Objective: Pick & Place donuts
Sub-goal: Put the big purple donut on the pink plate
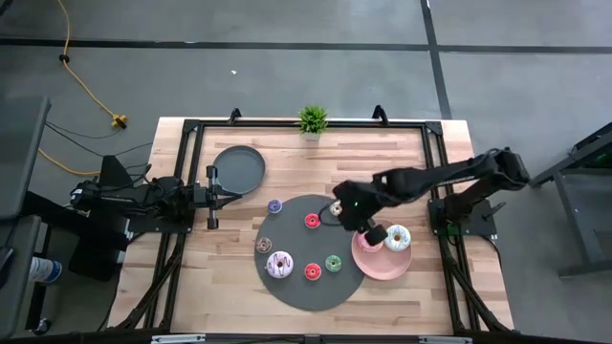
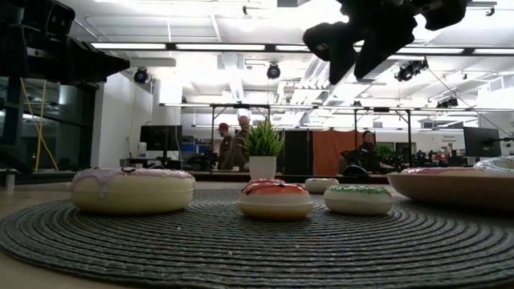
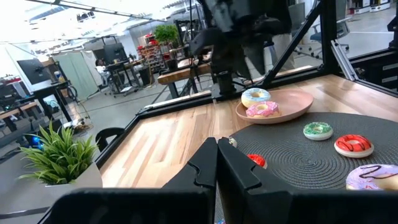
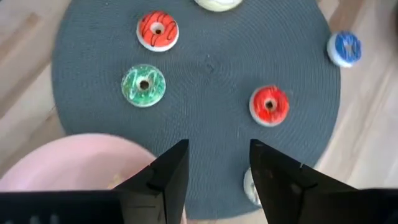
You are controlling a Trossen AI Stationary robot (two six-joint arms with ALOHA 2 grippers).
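A grey concrete floor (image 1: 287,76), crossed by dark seams, is seen around the wooden table (image 1: 287,153), and a yellow cable (image 1: 86,86) is laid across it at the far left. Beyond the table, a large room is lit by long ceiling lights (image 2: 217,46), with white ducts and beams overhead. Desks with monitors (image 2: 157,138), an orange partition (image 2: 333,152) and several people (image 2: 233,144) are visible far off.

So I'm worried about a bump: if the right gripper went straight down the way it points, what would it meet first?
Probably the bare dark mat beside the pink plate. The right gripper stands open, nothing between its fingers; the cream donut sits close by one finger, so depth leaves some doubt.
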